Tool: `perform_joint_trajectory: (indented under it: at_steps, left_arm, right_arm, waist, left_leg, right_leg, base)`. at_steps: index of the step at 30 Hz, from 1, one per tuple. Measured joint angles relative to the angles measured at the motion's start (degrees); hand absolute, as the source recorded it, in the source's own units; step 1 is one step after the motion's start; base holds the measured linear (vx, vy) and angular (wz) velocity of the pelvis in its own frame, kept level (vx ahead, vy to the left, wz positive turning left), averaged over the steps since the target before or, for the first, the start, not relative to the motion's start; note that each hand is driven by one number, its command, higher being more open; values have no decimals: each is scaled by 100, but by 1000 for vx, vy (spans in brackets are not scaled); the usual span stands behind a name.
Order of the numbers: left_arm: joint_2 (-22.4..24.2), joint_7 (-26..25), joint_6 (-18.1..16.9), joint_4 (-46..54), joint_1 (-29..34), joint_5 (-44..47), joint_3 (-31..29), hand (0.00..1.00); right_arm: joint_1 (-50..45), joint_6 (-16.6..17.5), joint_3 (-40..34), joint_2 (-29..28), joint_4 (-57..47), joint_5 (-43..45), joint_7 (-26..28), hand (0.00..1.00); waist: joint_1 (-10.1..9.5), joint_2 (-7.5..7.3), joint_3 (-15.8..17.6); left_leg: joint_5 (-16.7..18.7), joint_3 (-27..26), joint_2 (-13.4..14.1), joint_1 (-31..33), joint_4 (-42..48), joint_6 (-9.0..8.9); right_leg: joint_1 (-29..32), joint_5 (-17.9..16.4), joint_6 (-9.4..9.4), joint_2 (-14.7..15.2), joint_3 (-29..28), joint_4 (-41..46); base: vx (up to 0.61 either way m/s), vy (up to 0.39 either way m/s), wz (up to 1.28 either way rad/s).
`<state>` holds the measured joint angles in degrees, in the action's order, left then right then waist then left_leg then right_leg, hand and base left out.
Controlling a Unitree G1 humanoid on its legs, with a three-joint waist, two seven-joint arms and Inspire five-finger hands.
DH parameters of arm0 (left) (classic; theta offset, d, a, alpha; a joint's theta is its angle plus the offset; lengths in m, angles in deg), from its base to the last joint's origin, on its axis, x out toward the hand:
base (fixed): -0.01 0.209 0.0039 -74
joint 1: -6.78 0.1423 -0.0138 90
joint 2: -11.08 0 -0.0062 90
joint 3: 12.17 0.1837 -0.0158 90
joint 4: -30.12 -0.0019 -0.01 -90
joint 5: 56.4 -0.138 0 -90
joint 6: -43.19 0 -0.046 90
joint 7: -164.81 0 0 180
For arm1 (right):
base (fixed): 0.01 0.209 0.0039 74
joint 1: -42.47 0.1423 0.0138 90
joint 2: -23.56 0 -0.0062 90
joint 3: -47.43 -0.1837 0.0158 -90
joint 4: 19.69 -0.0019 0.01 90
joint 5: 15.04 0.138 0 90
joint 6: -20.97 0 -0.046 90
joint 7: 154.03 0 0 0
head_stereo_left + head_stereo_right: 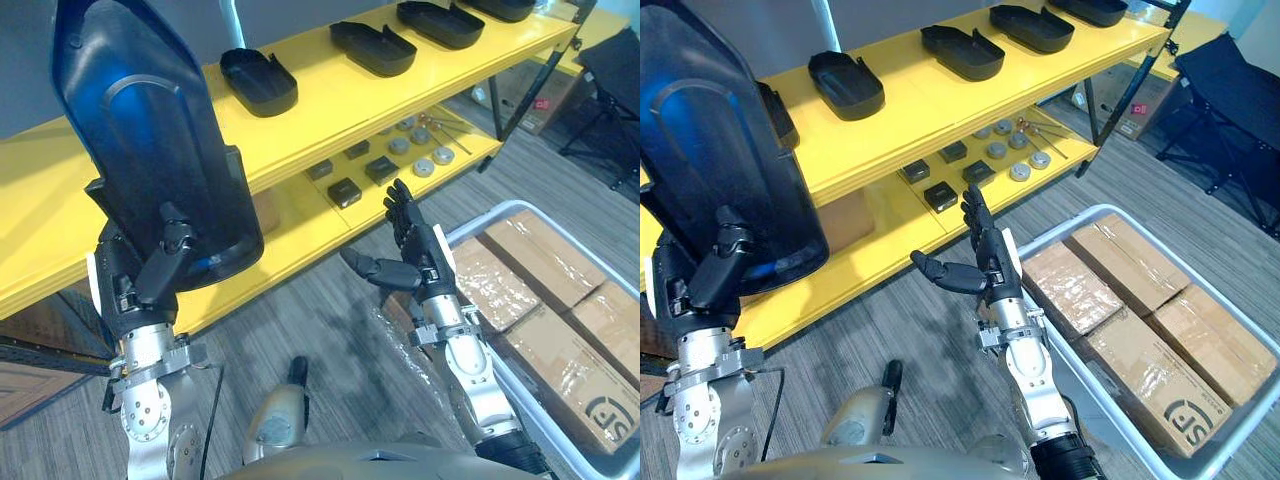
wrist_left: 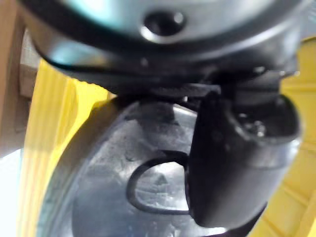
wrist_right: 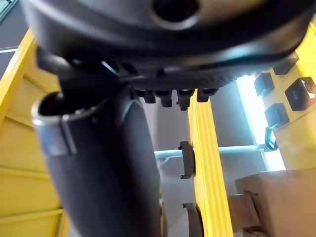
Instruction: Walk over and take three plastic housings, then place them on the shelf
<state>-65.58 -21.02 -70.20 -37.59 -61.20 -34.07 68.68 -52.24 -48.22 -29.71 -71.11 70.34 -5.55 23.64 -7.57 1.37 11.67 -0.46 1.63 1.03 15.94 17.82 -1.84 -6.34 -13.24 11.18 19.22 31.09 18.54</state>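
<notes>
- One plastic housing [image 1: 150, 130] stands upright in the left hand [image 1: 150, 275], its long axis running from 12 to 6 o'clock and its top leaning slightly toward 11.
- Thumb and fingers of that hand are curled round the housing's lower end. In the left wrist view the thumb presses flat on its dark surface.
- Several more housings lie flat on the top board of the yellow shelf [image 1: 310, 105]. The nearest one [image 1: 258, 80] is at about 1 o'clock from the held piece, with its long axis running from 10 to 4.
- Bare board shows just beside that nearest housing, behind the held one. The move likely depends on tipping the piece from upright to flat and carrying it toward 12 to 1 o'clock.
- Spread and empty, the right hand [image 1: 415, 255] hangs over the floor at 3 o'clock from the left, fingers straight and thumb out. It is well apart from the housing, so the left arm looks like the one to make the placement.
</notes>
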Motion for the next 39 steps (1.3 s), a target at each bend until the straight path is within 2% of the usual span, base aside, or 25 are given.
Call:
perform_joint_trajectory:
  at_steps: [1, 2, 3, 4, 5, 6, 7, 8, 9, 10, 12, 14, 15, 16, 18, 19, 20, 22, 25, 26, 31, 33, 36, 38, 39]
  left_arm:
    - [25, 83, 13, 19, 1, 7, -131, 0]
    - [25, 122, 20, 32, 4, 8, -193, 0]
    - [21, 191, 21, 43, 16, 9, -283, 0]
    - [14, 235, 25, 51, -6, 8, -359, 0]
    - [93, 237, 64, 51, -60, 23, -363, 0]
    - [81, 231, 67, 68, -64, 0, -413, 0]
    - [50, 222, 67, 75, -73, 1, -446, 0]
    - [10, 159, 83, 76, -108, 4, -483, 0]
    - [12, 55, 91, 76, -164, 9, -489, 0]
    - [9, 22, 91, 76, -196, 8, -487, 0]
    - [-92, -53, 91, 76, -486, 7, -389, 0]
    - [-187, -133, 92, 76, -783, 5, -146, 0]
    - [-200, -163, 91, 76, -888, 5, -17, 0]
    - [-197, -169, 94, 76, -901, 6, 39, 0]
    - [-236, -162, 99, 76, -880, 12, 155, 0]
    - [-195, -75, 107, 5, -890, 12, 177, 0]
    - [-119, -68, 156, 9, -819, 29, 209, 0]
    - [-57, 94, 266, 8, -795, 56, 269, 0]
    - [-49, 271, 259, 29, -846, 63, 264, 0]
    - [-52, 331, 250, 38, -846, 63, 259, 0]
    - [-55, 320, 251, 38, -830, 7, 259, 0]
    - [-60, 325, 256, 34, -741, 7, 257, 0]
    - [-56, 334, 255, -51, -718, 12, 264, 0]
    - [-54, 339, 244, -79, -661, 7, 281, 0]
    - [-54, 330, 216, -127, -662, 4, 286, 0]
  right_arm:
    - [-4, -3, -18, -37, 0, -96, -154, 100]
    - [-11, -4, -38, -64, 1, -169, -225, 100]
    - [-44, -5, -56, -96, 0, -242, -339, 100]
    - [-81, -4, -74, -133, -17, -242, -430, 100]
    - [-88, -2, -118, -161, -16, -248, -553, 100]
    - [-76, 0, -155, -242, -15, -252, -611, 100]
    - [-54, 1, -171, -293, -14, -257, -618, 100]
    - [1, 18, -227, -375, -11, -417, -625, 100]
    - [67, 105, -306, -358, -11, -536, -556, 100]
    - [113, 146, -351, -326, -16, -606, -532, 100]
    - [357, 253, -610, -127, -163, -651, -429, 100]
    - [461, 400, -926, 75, -596, -577, -438, 100]
    - [566, 536, -1101, 212, -909, -578, -461, 100]
    - [616, 588, -1179, 268, -1073, -582, -471, 100]
    - [744, 696, -1285, 317, -1503, -595, -580, 100]
    - [931, 802, -1314, 372, -1661, -601, -669, 100]
    - [1025, 795, -1309, 426, -1657, -611, -666, 100]
    - [1090, 781, -1460, 518, -1629, -602, -684, 100]
    - [968, 749, -1715, 518, -1630, -569, -667, 100]
    - [862, 680, -1831, 493, -1622, -451, -625, 100]
    - [436, 451, -1919, 293, -1464, -79, -363, 100]
    - [229, 401, -1910, 66, -1313, 164, -151, 100]
    - [-10, 348, -1914, -45, -1067, 220, -48, 100]
    - [-163, 350, -1932, -52, -1072, 226, -24, 100]
    - [-212, 350, -1948, -74, -1072, 290, 50, 100]
  waist:
    - [-23, -90, 42]
    - [-33, -101, 47]
    - [-82, -117, 21]
    - [-90, -201, -11]
    - [-57, -206, -50]
    - [-49, -240, -66]
    - [-36, -269, -53]
    - [20, -292, -48]
    - [57, -254, -28]
    - [91, -225, -18]
    - [241, -184, -18]
    - [382, -125, -29]
    - [498, -100, -40]
    - [525, -107, -44]
    - [557, -326, -199]
    - [572, -443, -357]
    - [519, -289, -404]
    - [464, -20, -513]
    - [469, 39, -551]
    - [449, 59, -555]
    - [467, 52, -559]
    - [471, 33, -496]
    - [477, 1, -174]
    - [514, 36, -193]
    - [622, 7, -181]
  left_leg:
    - [248, -168, -59, 64, 392, 169]
    - [381, -291, -61, 77, 603, 266]
    - [646, -395, -111, 71, 785, 216]
    - [768, -360, -213, 80, 897, 237]
    - [855, -206, -346, 94, 966, 332]
    - [847, -160, -439, 4, 805, 363]
    - [832, -115, -488, -87, 679, 402]
    - [782, 75, -572, -278, 464, 515]
    - [755, 221, -589, -544, 268, 572]
    - [752, 318, -589, -690, 167, 577]
    - [778, 689, -588, -1176, -130, 587]
    - [893, 1093, -574, -1260, -82, 558]
    - [933, 1362, -569, -1306, 17, 447]
    - [983, 1485, -572, -1357, 41, 375]
    - [1117, 1621, -682, -1467, 54, 172]
    - [1333, 1480, -603, -1472, 135, 46]
    - [1379, 1235, -372, -1439, 181, 0]
    - [1327, 202, 271, -1477, -29, -28]
    - [1000, -488, 497, -1600, -513, -104]
    - [865, -561, 501, -1663, -734, -194]
    - [822, -596, 394, -1752, -847, -176]
    - [910, -667, 360, -1574, -246, -116]
    - [989, -709, 430, -1057, 1370, -135]
    - [1164, -838, 666, -1019, 1295, 140]
    - [1208, -836, 865, -920, 1226, 229]
  right_leg:
    - [-115, -76, 95, 103, 14, -18]
    - [-229, -109, 150, 129, 9, -58]
    - [-417, -177, 252, 144, -12, -49]
    - [-369, -187, 229, 212, -246, 413]
    - [114, 80, 20, 427, -618, 1367]
    - [497, 546, -105, 497, -1067, 2056]
    - [649, 806, -140, 530, -1258, 2350]
    - [954, 787, -156, 494, -1504, 2969]
    - [1173, 331, -368, 311, -1582, 3315]
    - [1237, 181, -465, 181, -1572, 3336]
    - [1640, -117, -908, -343, -1590, 2940]
    - [2033, -136, -951, -739, -1960, 2233]
    - [2172, -46, -871, -969, -2354, 1645]
    - [2167, 37, -809, -1045, -2483, 1295]
    - [1995, 713, -916, -937, -2498, 436]
    - [1688, 1159, -742, -806, -2206, 22]
    - [1549, 1229, -817, -955, -2058, -143]
    - [986, 1302, -932, -1249, -1513, -869]
    - [796, 1351, -982, -1268, -1138, -1181]
    - [796, 1351, -982, -1258, -1077, -1195]
    - [673, 1406, -903, -1212, -1125, -1384]
    - [600, 1347, -943, -1192, -1220, -1403]
    - [231, 1322, -961, -1042, -1266, -1458]
    - [215, 1292, -918, -1017, -1267, -1449]
    - [225, 1266, -884, -882, -1271, -1404]
  base:
    - [59, 162, 45]
    - [73, 134, 40]
    - [134, 88, 35]
    - [222, 101, 62]
    - [257, 175, 72]
    - [216, 165, 66]
    - [237, 149, 51]
    - [288, 59, 45]
    - [290, 41, 46]
    - [345, 20, 49]
    - [334, -27, 75]
    - [248, -117, 124]
    - [263, -168, 134]
    - [286, -231, 125]
    - [327, -326, 115]
    - [331, -365, 98]
    - [306, -346, 101]
    - [210, -252, 84]
    - [167, -166, 71]
    - [114, -60, 33]
    - [41, 27, 2]
    - [-22, 51, -8]
    - [-71, 94, -5]
    - [-90, 119, -2]
    - [-52, 193, 7]
